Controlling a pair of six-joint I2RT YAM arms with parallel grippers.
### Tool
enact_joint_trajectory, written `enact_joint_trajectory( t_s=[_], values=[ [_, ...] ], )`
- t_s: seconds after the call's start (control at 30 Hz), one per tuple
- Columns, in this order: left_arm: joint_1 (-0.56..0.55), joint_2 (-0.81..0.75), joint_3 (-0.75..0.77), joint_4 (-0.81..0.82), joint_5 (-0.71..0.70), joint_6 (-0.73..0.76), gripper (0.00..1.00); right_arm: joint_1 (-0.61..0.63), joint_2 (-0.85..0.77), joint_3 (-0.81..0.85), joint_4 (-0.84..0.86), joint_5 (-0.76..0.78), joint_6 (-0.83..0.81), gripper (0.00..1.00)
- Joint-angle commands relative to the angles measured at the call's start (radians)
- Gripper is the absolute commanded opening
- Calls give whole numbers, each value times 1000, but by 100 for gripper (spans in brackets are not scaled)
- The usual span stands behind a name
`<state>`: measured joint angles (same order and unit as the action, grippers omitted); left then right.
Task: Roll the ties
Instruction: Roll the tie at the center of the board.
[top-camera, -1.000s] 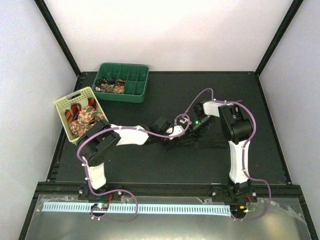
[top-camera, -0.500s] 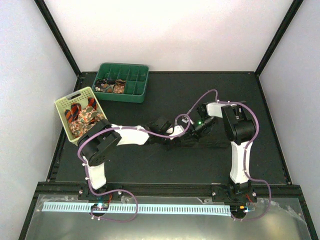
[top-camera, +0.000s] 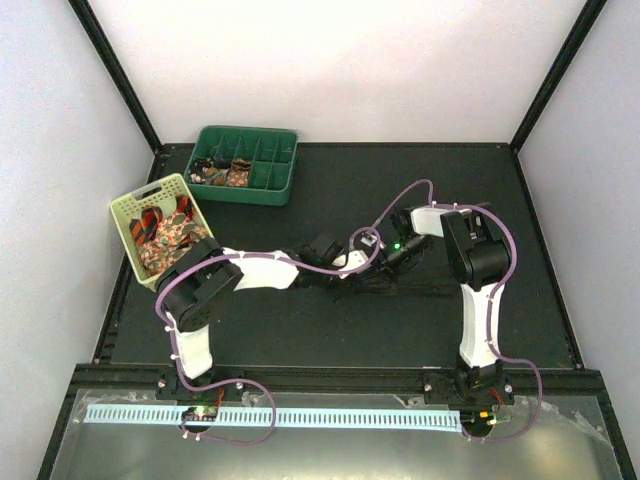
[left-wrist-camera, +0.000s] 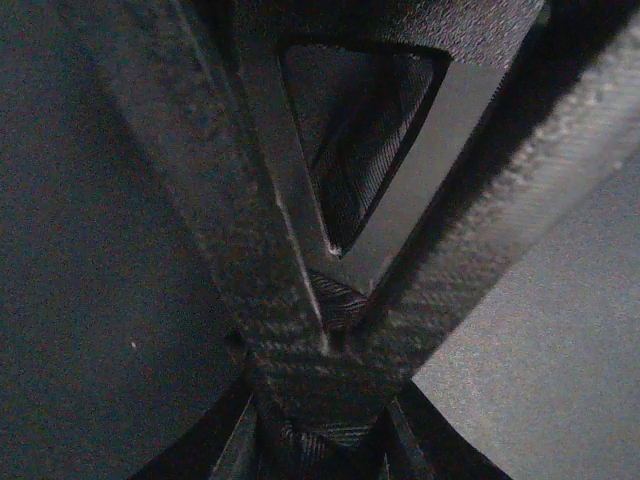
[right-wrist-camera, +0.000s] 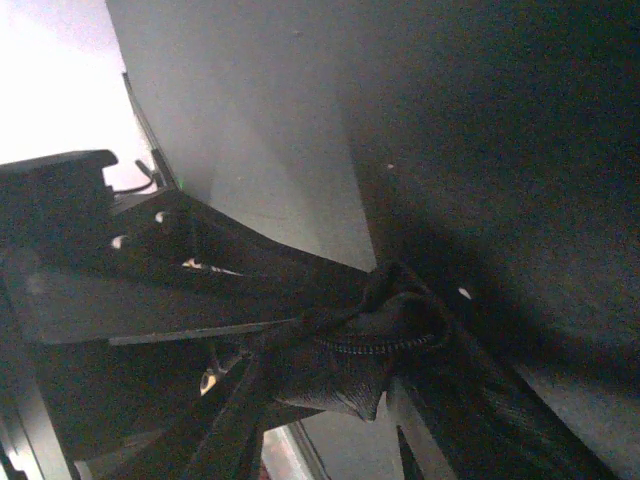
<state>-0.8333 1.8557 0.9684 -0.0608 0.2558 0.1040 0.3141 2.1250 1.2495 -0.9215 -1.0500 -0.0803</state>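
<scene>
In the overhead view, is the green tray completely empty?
No, ties sit in the left-hand compartments of the green tray, while its other compartments look bare.

The left tool (left-wrist-camera: 332, 325) pinches a dark tie (left-wrist-camera: 352, 160), its twill weave showing, over the black table (left-wrist-camera: 80, 300)

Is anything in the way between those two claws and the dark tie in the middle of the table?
Nothing visible. The left gripper and the right gripper each pinch the dark woven fabric tie, with no object between fingers and cloth.
</scene>
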Motion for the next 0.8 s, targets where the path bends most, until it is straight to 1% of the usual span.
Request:
enact_joint_trajectory(
  t_s=[0.0,0.07,0.17,0.2,0.23,0.3,0.33,0.4,0.47,0.5,0.57,0.6,0.67,0.7,0.77],
  values=[
    [-1,56,2,-77,-59,-3,24,-1,5,-15,-21,21,-56,39],
    [-1,55,-3,-75,-60,-3,24,-10,-10,-21,-41,13,-70,38],
    [-2,60,-3,-73,-55,-5,24,-5,-19,-24,-8,-11,-46,32],
    [-1,61,-1,-74,-52,-5,24,-2,-18,-25,13,-14,-28,26],
    [-1,64,3,-75,-53,-8,25,2,-15,-23,31,-16,-16,19],
    [-1,66,7,-79,-53,-10,25,9,-5,-18,47,-14,-10,6],
    [-1,64,6,-78,-54,-11,26,9,1,-18,54,-9,-9,3],
    [2,50,-1,-68,-40,-12,34,10,8,-14,53,17,-28,2],
    [11,19,-30,-30,-12,-6,44,10,14,-13,47,50,-63,1],
    [21,-3,-51,-2,14,-3,49,10,22,-12,40,69,-82,2],
    [60,-52,-109,70,104,0,56,10,37,-5,32,98,-111,2],
    [96,-84,-150,129,158,-2,59,10,42,-2,33,108,-121,2],
    [129,-141,-225,246,242,15,64,9,53,3,39,129,-141,2],
    [134,-156,-245,278,258,41,65,8,59,7,37,135,-151,2],
    [136,-153,-242,276,275,92,66,8,70,14,29,145,-171,2]
  ],
)
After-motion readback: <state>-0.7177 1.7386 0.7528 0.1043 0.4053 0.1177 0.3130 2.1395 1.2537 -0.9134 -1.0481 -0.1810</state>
